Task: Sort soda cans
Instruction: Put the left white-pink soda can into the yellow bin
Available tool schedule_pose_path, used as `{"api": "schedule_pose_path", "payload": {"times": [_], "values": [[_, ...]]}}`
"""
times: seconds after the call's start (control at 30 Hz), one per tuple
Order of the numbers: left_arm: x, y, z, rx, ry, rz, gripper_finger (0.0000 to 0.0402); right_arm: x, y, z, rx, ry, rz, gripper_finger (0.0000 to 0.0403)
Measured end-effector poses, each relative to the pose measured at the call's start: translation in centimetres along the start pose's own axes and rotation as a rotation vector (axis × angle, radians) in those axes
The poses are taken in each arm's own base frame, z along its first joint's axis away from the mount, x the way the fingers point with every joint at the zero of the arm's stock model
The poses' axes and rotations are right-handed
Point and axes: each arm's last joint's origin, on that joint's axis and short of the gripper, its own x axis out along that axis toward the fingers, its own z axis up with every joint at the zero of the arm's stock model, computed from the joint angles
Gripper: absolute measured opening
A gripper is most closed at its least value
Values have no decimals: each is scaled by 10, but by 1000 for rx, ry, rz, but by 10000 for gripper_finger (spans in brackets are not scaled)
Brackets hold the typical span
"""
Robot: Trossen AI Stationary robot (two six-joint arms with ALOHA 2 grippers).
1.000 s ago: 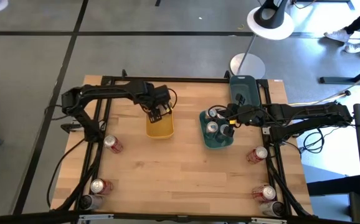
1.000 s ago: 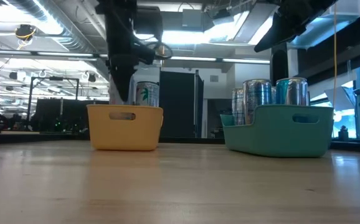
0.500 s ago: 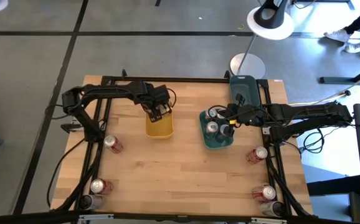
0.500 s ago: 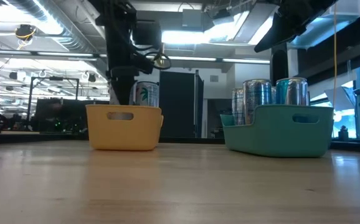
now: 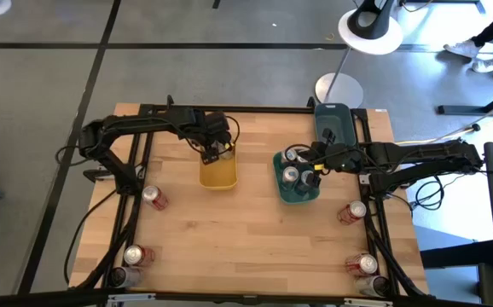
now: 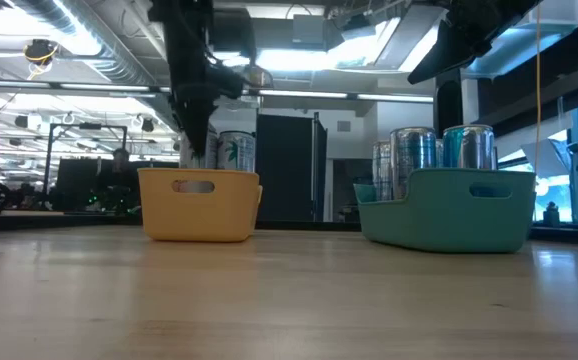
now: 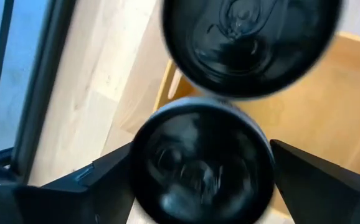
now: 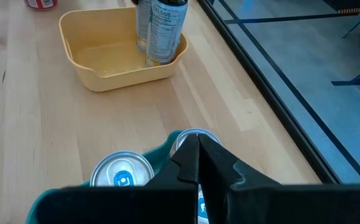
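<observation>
Yellow tray (image 5: 218, 174): your left gripper (image 7: 198, 180) straddles a dark can (image 7: 202, 165), jaws spread; the overhead view hides this; right gripper (image 8: 198, 163) pinched shut over the teal tray (image 5: 298, 189)

Two dark cans (image 7: 202, 162) stand in the yellow tray (image 7: 317, 118), the nearer between spread fingers (image 7: 320, 183).

A lab or industrial workspace: exposed ceiling ducts (image 6: 79, 45), strip lights, grey concrete floor (image 5: 229, 68).

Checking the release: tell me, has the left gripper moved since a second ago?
Only slightly. In the high view the left gripper is still over the yellow tray.
</observation>
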Motion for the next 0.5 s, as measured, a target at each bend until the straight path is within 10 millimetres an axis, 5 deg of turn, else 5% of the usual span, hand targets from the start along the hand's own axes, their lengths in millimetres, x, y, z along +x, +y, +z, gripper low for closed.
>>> {"api": "schedule_pose_path", "payload": {"times": [0.5], "values": [[-70, 16, -30, -66, -208, -12, 327, 0, 0, 0, 0, 0, 0, 5]]}}
